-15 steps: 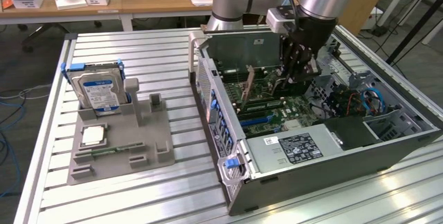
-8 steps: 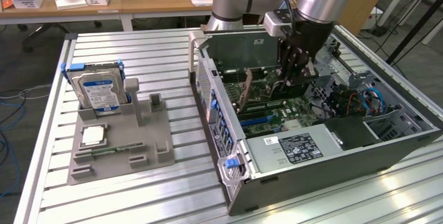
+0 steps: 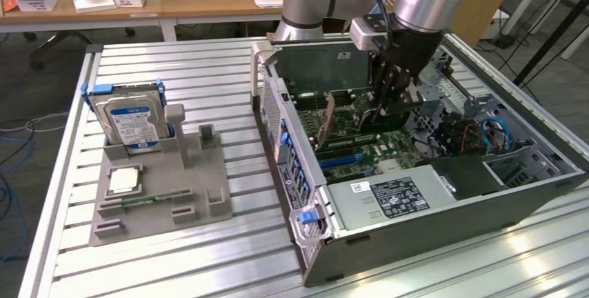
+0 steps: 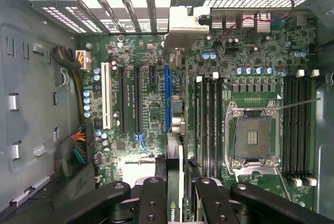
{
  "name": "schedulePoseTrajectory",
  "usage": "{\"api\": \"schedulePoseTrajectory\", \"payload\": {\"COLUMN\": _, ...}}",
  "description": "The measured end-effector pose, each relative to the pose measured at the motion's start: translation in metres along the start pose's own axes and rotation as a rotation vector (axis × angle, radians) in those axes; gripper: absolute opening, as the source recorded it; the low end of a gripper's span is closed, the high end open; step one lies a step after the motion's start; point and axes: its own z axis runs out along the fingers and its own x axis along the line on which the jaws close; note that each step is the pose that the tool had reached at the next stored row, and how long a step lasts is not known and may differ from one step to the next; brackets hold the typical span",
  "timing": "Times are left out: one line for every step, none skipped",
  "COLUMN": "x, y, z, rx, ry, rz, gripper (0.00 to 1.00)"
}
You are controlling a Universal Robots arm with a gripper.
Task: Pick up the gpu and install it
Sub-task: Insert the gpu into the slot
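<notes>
The gpu (image 4: pixel 175 156) is a thin black card seen edge-on, and my gripper (image 4: pixel 177 203) is shut on it, one black finger (image 4: pixel 151 198) on each side. Its silver bracket (image 4: pixel 188 23) faces the slotted rear wall of the open computer case (image 3: pixel 304 194). The card stands upright just beside the blue slot (image 4: pixel 167 93) on the green motherboard; I cannot tell whether it is seated. In the exterior view my gripper (image 3: pixel 391 101) reaches down into the case, with the gpu (image 3: pixel 325 122) running from it toward the rear panel.
A grey fixture (image 3: pixel 198 201) on the exterior view's left carries a blue-labelled hard drive (image 3: pixel 134 122), a processor chip (image 3: pixel 124 181) and a green memory stick (image 3: pixel 152 198). Inside the case are an empty CPU socket (image 4: pixel 250 135), memory slots (image 4: pixel 209 130), loose cables (image 4: pixel 75 151) and the power supply (image 3: pixel 396 198).
</notes>
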Motion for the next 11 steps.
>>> {"api": "schedulePoseTrajectory", "payload": {"x": 0.0001, "y": 0.0, "z": 0.0007, "rx": 0.0002, "ry": -0.0001, "rz": 0.0, "gripper": 0.26}}
{"api": "schedulePoseTrajectory", "payload": {"x": 0.0002, "y": 0.0, "z": 0.0013, "rx": 0.0003, "ry": -0.0001, "rz": 0.0, "gripper": 0.26}}
{"api": "schedulePoseTrajectory", "payload": {"x": 0.0004, "y": 0.0001, "z": 0.0018, "rx": 0.0003, "ry": 0.0001, "rz": -0.001, "gripper": 0.26}}
{"api": "schedulePoseTrajectory", "payload": {"x": 0.0005, "y": 0.0003, "z": 0.0025, "rx": 0.0004, "ry": 0.0001, "rz": -0.002, "gripper": 0.26}}
{"api": "schedulePoseTrajectory", "payload": {"x": 0.0006, "y": 0.0009, "z": 0.0034, "rx": 0.0005, "ry": 0.0, "rz": -0.002, "gripper": 0.26}}
{"api": "schedulePoseTrajectory", "payload": {"x": 0.0007, "y": 0.0016, "z": 0.0043, "rx": 0.0007, "ry": 0.0, "rz": -0.002, "gripper": 0.26}}
{"api": "schedulePoseTrajectory", "payload": {"x": 0.0008, "y": 0.0022, "z": 0.0051, "rx": 0.0009, "ry": 0.0001, "rz": -0.003, "gripper": 0.26}}
{"api": "schedulePoseTrajectory", "payload": {"x": 0.0009, "y": 0.0026, "z": 0.0058, "rx": 0.001, "ry": 0.0001, "rz": -0.003, "gripper": 0.26}}
{"api": "schedulePoseTrajectory", "payload": {"x": 0.0011, "y": 0.0028, "z": 0.0065, "rx": 0.001, "ry": 0.0001, "rz": -0.004, "gripper": 0.26}}
{"api": "schedulePoseTrajectory", "payload": {"x": 0.0012, "y": 0.0032, "z": 0.0073, "rx": 0.001, "ry": 0.0001, "rz": -0.004, "gripper": 0.26}}
{"api": "schedulePoseTrajectory", "payload": {"x": 0.0013, "y": 0.0039, "z": 0.0082, "rx": 0.0011, "ry": 0.0, "rz": -0.004, "gripper": 0.26}}
